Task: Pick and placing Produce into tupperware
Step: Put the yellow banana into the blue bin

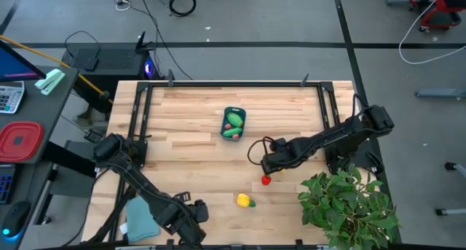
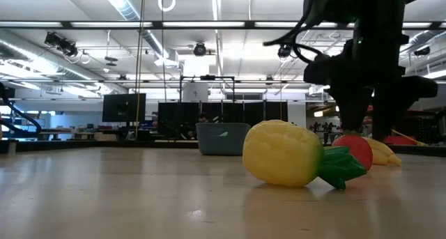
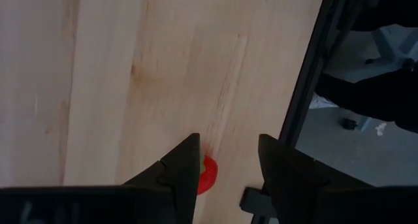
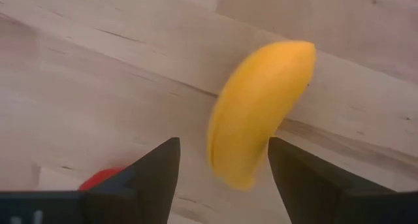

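The teal tupperware (image 1: 234,124) stands at the table's middle with green pieces and two small red ones in it. It also shows far back in the low view (image 2: 223,138). My right gripper (image 1: 273,162) points down, open, over a yellow banana (image 4: 258,110) that lies flat on the wood; its fingers stand on either side of the banana's end. A red strawberry piece (image 1: 266,180) and a yellow-and-green piece (image 1: 245,200) lie nearer the front edge. My left gripper (image 3: 228,142) hangs open near the front edge above another small red piece (image 3: 206,175), half hidden by one finger.
A big leafy potted plant (image 1: 349,202) fills the front right corner, close to the right arm. A folded teal cloth (image 1: 140,219) lies at the front left beside the left arm. Black frame rails (image 1: 142,115) run along the table's sides. A red square container (image 1: 20,141) sits on the desk off to the left.
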`<state>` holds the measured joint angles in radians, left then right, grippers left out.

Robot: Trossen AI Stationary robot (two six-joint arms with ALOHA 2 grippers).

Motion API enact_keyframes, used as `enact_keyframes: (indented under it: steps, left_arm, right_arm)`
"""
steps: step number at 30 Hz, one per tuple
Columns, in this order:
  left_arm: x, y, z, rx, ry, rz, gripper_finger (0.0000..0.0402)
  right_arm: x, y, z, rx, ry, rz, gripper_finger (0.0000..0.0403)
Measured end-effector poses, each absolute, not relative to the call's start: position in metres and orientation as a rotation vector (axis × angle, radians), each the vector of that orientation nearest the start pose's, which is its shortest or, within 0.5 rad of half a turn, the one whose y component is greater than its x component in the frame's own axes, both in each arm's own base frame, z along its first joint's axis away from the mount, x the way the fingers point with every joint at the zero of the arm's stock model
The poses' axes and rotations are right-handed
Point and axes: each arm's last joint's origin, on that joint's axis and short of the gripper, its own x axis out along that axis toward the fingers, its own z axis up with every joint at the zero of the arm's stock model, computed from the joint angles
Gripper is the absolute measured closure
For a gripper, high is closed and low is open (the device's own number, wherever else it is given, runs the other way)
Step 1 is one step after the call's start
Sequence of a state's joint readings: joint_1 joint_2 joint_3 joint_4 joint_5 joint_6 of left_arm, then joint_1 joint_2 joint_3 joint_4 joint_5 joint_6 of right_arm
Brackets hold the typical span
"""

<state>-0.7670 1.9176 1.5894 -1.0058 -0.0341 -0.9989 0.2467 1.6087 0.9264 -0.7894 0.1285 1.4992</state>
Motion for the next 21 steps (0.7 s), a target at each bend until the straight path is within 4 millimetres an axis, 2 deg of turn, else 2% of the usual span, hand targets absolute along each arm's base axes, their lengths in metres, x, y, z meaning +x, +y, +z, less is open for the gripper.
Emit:
enact_keyframes:
  steps: [13, 21]
  left_arm:
    - [0.272, -0.27, 0.236, -0.289, 1.373, 0.051, 0.0239]
    - [0.272, -0.273, 0.236, -0.292, 1.365, 0.04, 0.0239]
  right_arm:
    - [0.263, 0.055, 0.159, 0.942, 1.179, -0.987, 0.016]
    - [0.266, 0.053, 0.145, 0.884, 1.23, -0.996, 0.016]
